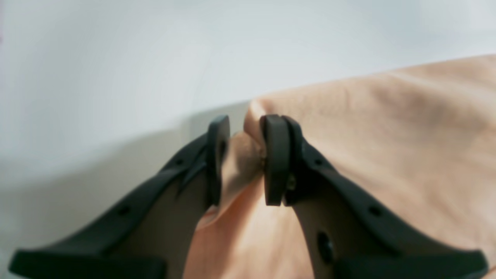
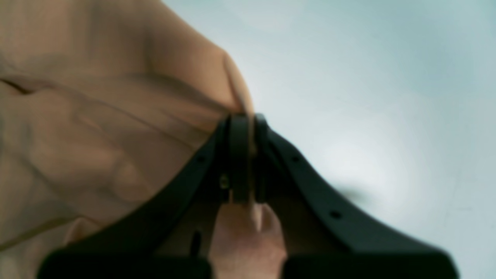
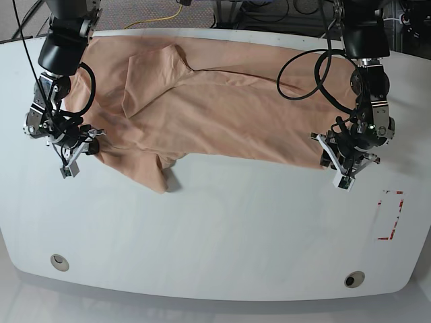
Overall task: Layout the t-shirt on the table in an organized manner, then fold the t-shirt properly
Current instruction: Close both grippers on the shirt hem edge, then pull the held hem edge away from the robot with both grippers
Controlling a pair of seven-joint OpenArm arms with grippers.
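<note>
The peach t-shirt [image 3: 222, 108] lies spread across the far half of the white table [image 3: 222, 235], with creases and a folded flap near its front left. My right gripper [image 3: 93, 145], at the left of the base view, is shut on the shirt's left edge. The right wrist view shows its fingers [image 2: 239, 155] pressed together on a fold of the t-shirt [image 2: 97, 128]. My left gripper [image 3: 330, 156], at the right of the base view, holds the shirt's right front corner. In the left wrist view a bunch of the t-shirt [image 1: 387, 147] sits pinched in the left gripper [image 1: 246, 157].
A red tape rectangle [image 3: 390, 215] marks the table at the front right. Two round grommets [image 3: 59, 261] [image 3: 350, 279] sit near the front edge. Cables [image 3: 303, 74] hang from the arm over the shirt's far right, and a yellow cable [image 3: 158, 20] lies behind the table.
</note>
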